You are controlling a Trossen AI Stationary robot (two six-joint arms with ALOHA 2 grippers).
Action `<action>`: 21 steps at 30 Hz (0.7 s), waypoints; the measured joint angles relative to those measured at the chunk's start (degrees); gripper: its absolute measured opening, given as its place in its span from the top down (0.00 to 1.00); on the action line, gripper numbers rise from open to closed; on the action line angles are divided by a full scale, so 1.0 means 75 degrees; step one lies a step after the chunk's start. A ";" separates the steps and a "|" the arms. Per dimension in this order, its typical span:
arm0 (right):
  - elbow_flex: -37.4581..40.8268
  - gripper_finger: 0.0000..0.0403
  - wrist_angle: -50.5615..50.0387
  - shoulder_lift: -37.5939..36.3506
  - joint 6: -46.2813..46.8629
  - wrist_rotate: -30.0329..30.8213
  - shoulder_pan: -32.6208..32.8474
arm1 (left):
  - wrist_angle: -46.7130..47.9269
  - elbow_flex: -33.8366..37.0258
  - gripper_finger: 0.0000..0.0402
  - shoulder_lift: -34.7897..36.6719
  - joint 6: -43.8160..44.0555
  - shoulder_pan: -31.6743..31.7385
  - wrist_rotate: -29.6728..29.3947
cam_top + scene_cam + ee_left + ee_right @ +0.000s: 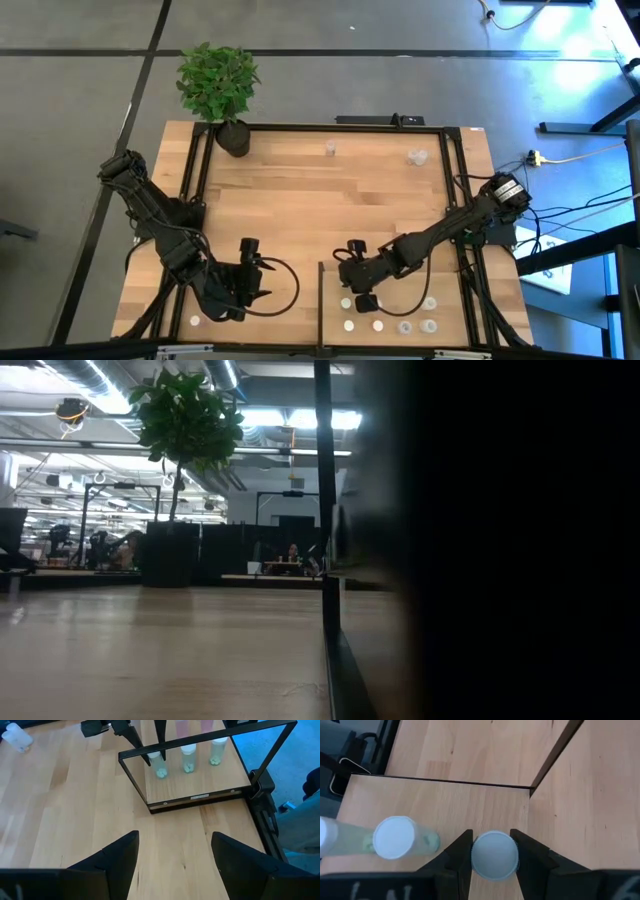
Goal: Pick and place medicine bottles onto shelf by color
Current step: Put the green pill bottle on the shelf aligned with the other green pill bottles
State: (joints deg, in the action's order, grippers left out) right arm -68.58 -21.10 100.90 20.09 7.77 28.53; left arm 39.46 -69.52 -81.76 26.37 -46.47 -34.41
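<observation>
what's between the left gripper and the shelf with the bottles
Only bare wooden tabletop lies between the open left gripper and the shelf, per the left wrist view.

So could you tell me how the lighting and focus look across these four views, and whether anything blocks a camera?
High view: evenly lit, bright glare on the floor at top right. Low view: a dark, unfocused mass fills the right half; the potted plant stands backlit against ceiling lights. Left wrist view: sharp, with soft shadows. Right wrist view: the right gripper grips a bottle, whose white cap looks slightly soft.
</observation>
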 joint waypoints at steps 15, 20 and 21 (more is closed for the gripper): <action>0.0003 0.54 0.0009 0.0000 0.0056 0.0015 -0.0014 | -0.0003 0.0000 0.39 0.0000 0.0000 -0.0001 0.0000; 0.0003 0.52 0.0017 0.0000 0.0059 0.0017 -0.0026 | -0.0003 0.0000 0.39 0.0000 0.0000 -0.0001 0.0000; 0.0003 0.52 0.0017 0.0000 0.0084 0.0017 -0.0026 | -0.0003 0.0000 0.39 0.0000 0.0000 0.0001 0.0000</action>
State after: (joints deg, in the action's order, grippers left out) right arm -68.55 -20.97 100.90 20.72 7.90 28.34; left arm 39.44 -69.52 -81.76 26.37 -46.46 -34.41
